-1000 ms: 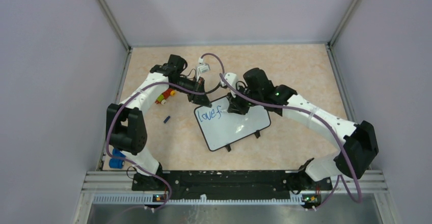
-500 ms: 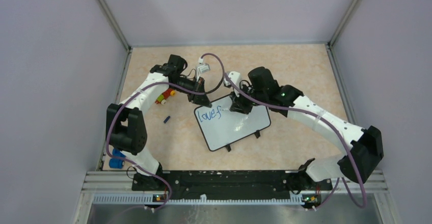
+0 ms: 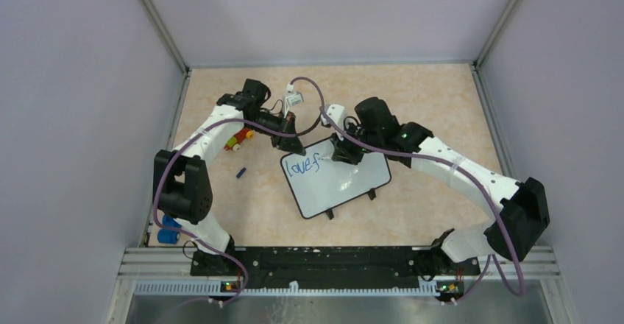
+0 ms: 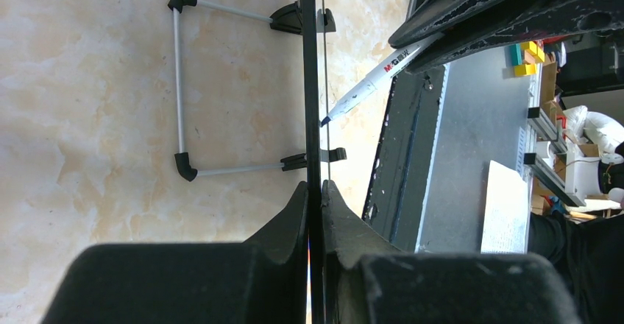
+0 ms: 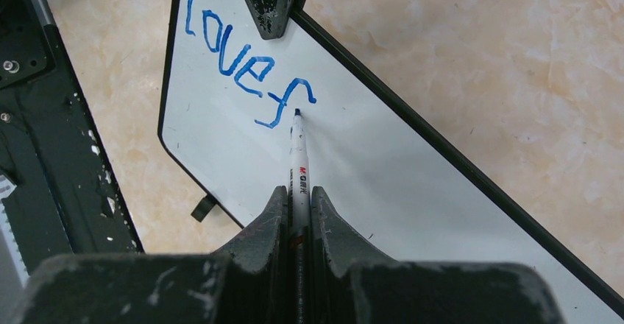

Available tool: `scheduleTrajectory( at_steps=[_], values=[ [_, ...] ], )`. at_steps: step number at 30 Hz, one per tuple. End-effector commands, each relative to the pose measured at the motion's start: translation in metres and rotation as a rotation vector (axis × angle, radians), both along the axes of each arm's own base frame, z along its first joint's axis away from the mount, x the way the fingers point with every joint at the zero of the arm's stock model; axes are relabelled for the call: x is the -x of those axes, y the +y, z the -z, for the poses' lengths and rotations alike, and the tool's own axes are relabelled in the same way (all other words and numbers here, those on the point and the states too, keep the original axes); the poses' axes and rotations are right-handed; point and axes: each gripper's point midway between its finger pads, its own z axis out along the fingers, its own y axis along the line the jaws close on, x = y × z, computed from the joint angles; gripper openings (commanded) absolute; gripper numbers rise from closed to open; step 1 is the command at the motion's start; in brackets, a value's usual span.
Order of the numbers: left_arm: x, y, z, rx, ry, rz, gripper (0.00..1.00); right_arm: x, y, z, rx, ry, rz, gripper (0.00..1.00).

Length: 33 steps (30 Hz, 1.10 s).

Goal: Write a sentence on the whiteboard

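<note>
The whiteboard (image 3: pixel 342 184) stands tilted on the table, its black frame seen edge-on in the left wrist view (image 4: pixel 312 81). My left gripper (image 3: pixel 293 146) (image 4: pixel 315 191) is shut on the board's far edge. Blue lettering (image 3: pixel 303 166) (image 5: pixel 243 66) reads "love f" at the board's upper left. My right gripper (image 3: pixel 344 155) (image 5: pixel 298 195) is shut on a white marker (image 5: pixel 299 155) (image 4: pixel 371 81). The marker's blue tip rests on the board (image 5: pixel 383 162) just right of the "f".
Red, yellow and green pieces (image 3: pixel 237 140) lie left of the left gripper. A small blue cap (image 3: pixel 240 172) lies on the table left of the board. Blue objects (image 3: pixel 169 228) sit by the left arm's base. The board's wire stand (image 4: pixel 179 88) juts out behind it.
The right arm has shifted slightly near the "f", moving right and then back. The lettering looks the same, and the left arm has held still.
</note>
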Motion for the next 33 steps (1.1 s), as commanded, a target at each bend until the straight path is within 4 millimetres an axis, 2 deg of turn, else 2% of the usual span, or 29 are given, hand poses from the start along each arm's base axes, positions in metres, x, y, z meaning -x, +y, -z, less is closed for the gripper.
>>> scheduleTrajectory(
  at_steps=[1,18,26,33],
  values=[
    [0.003,-0.008,-0.009,0.03,-0.033,0.04,0.0,-0.013,0.004,-0.011,-0.019,-0.047,0.011,0.0],
    [0.003,-0.008,-0.008,0.027,-0.025,0.039,0.0,-0.021,-0.016,-0.011,0.009,-0.069,0.065,0.0],
    [0.004,-0.008,-0.009,0.027,-0.03,0.038,0.0,-0.021,-0.016,-0.011,0.004,-0.065,0.062,0.0],
    [0.002,-0.008,-0.009,0.027,-0.029,0.038,0.0,-0.011,-0.009,-0.003,-0.001,-0.016,0.018,0.0]
  ],
)
